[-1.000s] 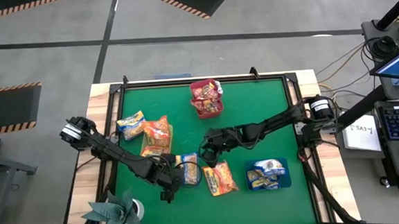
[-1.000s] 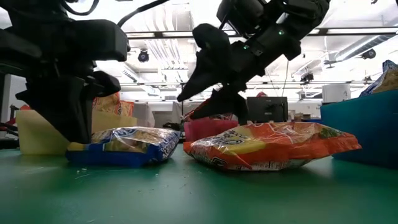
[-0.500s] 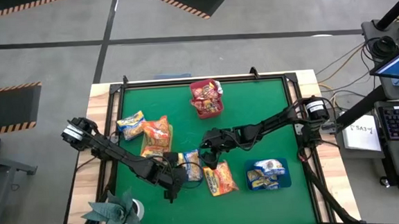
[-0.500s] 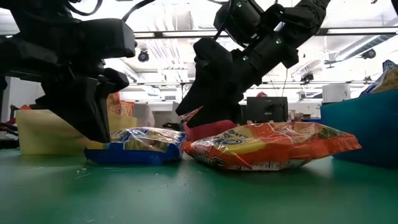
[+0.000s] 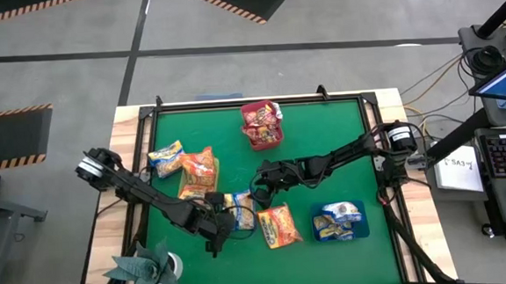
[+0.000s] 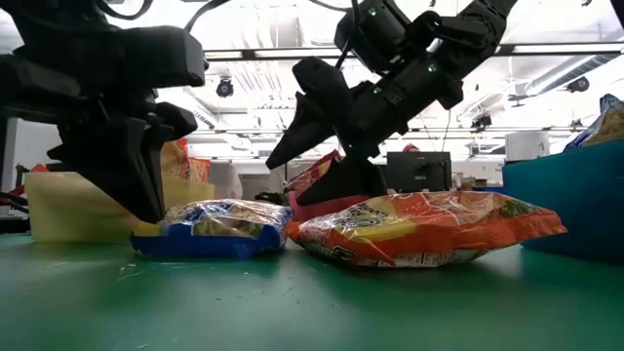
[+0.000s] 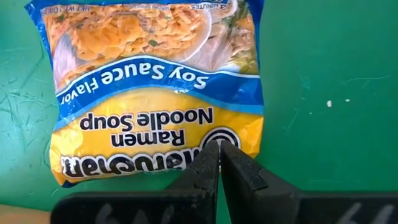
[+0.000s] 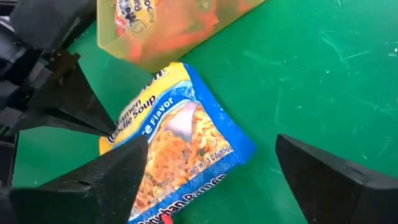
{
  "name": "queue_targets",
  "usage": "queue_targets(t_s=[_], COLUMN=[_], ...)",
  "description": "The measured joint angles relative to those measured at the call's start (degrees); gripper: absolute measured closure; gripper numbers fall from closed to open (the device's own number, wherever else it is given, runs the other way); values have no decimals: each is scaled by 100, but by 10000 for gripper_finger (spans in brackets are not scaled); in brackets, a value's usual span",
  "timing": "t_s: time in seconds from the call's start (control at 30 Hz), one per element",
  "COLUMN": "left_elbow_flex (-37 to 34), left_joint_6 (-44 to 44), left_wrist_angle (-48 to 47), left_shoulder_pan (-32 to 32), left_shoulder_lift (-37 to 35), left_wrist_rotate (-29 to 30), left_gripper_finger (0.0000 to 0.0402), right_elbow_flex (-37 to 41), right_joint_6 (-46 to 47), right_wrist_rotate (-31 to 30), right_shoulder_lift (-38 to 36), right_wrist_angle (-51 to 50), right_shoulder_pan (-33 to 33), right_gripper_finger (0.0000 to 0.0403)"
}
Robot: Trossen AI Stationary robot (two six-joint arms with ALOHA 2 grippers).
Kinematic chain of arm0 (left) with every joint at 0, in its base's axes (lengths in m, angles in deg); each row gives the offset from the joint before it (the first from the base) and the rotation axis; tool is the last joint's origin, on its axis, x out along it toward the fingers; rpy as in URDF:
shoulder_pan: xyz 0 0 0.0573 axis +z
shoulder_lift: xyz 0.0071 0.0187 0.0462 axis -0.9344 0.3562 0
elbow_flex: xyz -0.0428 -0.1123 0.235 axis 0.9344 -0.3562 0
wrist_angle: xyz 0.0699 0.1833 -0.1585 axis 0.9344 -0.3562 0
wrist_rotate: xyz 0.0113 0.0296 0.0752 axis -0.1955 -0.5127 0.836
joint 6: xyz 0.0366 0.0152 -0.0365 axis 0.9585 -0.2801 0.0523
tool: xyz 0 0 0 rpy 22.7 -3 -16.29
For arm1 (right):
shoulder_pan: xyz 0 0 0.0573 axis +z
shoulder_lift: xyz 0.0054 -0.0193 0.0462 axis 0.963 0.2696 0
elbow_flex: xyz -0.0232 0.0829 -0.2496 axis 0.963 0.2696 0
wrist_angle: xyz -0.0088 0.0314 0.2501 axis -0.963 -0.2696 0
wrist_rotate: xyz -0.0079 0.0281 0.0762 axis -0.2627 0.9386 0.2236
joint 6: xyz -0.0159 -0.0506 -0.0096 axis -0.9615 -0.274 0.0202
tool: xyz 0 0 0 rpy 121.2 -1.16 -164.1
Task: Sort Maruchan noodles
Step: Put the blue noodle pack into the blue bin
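A blue-and-yellow Maruchan packet (image 7: 149, 81) lies flat on the green mat (image 5: 324, 155), seen in the high view as packet (image 5: 239, 209) and in the low view as packet (image 6: 214, 229). Its right end touches an orange packet (image 5: 278, 226) lying flat beside it. My left gripper (image 7: 219, 146) is shut, at the blue packet's yellow end on the table's left side. My right gripper (image 8: 211, 140) is open wide and hovers above the same packet (image 8: 177, 155), clear of it in the low view (image 6: 312, 161). My left gripper has its shut fingertips (image 7: 208, 155) against the blue packet's yellow end (image 7: 186, 134), near the sealed edge. It comes slanting down from the table's left. The packet lies flat on the mat.
A yellow-green tray (image 5: 198, 176) with orange packets stands just left of the work spot, with another packet (image 5: 166, 156) beyond it. A red tray (image 5: 262, 137) of packets stands toward the far edge. A blue tray (image 5: 340, 234) with blue packets is near right. A potted plant (image 5: 146, 267) is at the near-left corner.
My left gripper, shut, moved toward the table's right and slid the blue-and-yellow packet along the mat up against the orange packet. My right gripper shifted a little toward the far-left above the packet.
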Motion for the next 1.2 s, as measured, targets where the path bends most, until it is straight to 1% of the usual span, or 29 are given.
queue_targets(t_s=[0.1,0.2,0.27,0.37,0.47,0.67,0.77,0.87,0.93,1.2], left_elbow_flex=[-4,-7,-7,-9,-9,-9,-9,-9,-9,-9], left_joint_6=[-3,-24,-28,-62,-66,-66,-66,-64,-65,-61], left_wrist_angle=[0,1,13,46,68,143,151,149,149,150], left_shoulder_pan=[0,0,0,0,0,0,-2,-2,-2,-2], left_shoulder_lift=[49,92,119,169,217,241,241,241,241,236], left_wrist_rotate=[97,151,157,164,164,160,151,147,143,127], left_gripper_finger=[402,402,402,402,402,402,402,402,402,402], right_elbow_flex=[0,0,0,-1,-80,-670,-933,-1059,-1071,-1078], right_joint_6=[-37,-85,-158,-204,-169,-286,-326,-391,-402,-467], right_wrist_rotate=[39,89,160,472,921,1606,1703,1769,1793,1808], right_shoulder_lift=[72,197,328,548,781,1324,1499,1554,1544,1526], right_wrist_angle=[24,67,303,743,1101,1160,1113,1058,1012,970], right_shoulder_pan=[0,-1,0,2,4,15,17,17,11,9], right_gripper_finger=[50,47,49,56,60,71,81,102,125,259])
